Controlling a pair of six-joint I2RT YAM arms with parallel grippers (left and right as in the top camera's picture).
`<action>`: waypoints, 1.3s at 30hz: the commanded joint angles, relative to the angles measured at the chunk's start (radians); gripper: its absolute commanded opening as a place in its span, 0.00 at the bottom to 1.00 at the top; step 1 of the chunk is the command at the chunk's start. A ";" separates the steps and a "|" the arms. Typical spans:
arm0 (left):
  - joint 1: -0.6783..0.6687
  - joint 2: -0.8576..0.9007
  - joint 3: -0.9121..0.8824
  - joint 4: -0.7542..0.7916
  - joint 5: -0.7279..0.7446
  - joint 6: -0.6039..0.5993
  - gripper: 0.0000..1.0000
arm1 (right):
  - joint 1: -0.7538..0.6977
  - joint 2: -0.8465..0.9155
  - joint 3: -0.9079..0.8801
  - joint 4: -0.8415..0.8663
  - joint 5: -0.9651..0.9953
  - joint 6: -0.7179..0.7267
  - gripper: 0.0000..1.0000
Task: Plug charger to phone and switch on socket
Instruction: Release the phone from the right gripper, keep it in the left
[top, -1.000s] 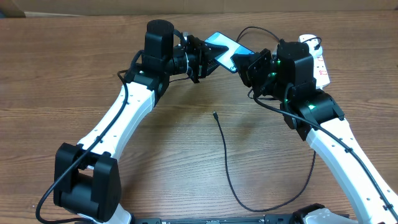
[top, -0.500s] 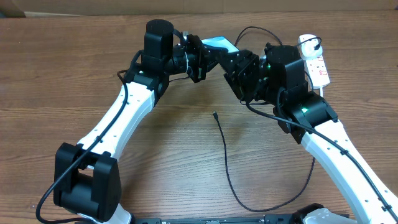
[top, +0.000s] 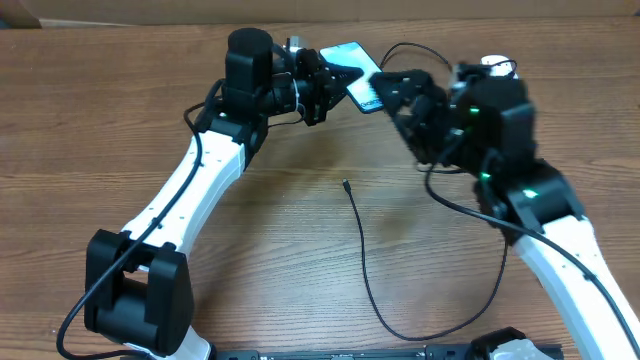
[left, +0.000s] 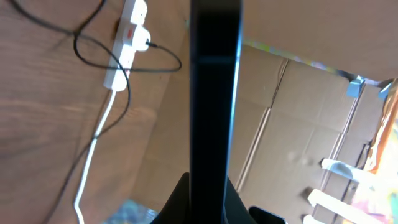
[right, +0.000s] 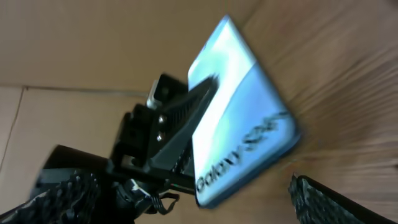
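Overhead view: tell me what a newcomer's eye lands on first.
The bright blue-teal phone stands out first. It is at the far middle of the table, held tilted with the left jaws shut on it and the right jaws open just beside it. Next comes the charger, a thin black cable lying loose across the table's centre with its plug tip unconnected.

On the slim rectangular smartphone (right: 242, 124), a bright blue-teal screen with black "Galaxy" lettering is shown, and its edges are seen as black. The long thin charger cable (top: 362, 260) is black. The small elongated plastic power strip (left: 124, 56) is white, marked with red. The wooden table (top: 100, 120) is brown and grained.
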 joint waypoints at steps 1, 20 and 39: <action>0.032 -0.016 0.003 0.008 0.015 0.161 0.04 | -0.092 -0.057 0.008 -0.075 -0.006 -0.126 1.00; 0.184 -0.016 0.004 0.135 0.626 0.576 0.04 | -0.324 0.026 0.008 -0.523 -0.019 -0.665 1.00; 0.330 -0.011 0.003 -0.242 0.373 0.557 0.04 | -0.120 0.286 0.006 -0.495 0.057 -0.777 0.99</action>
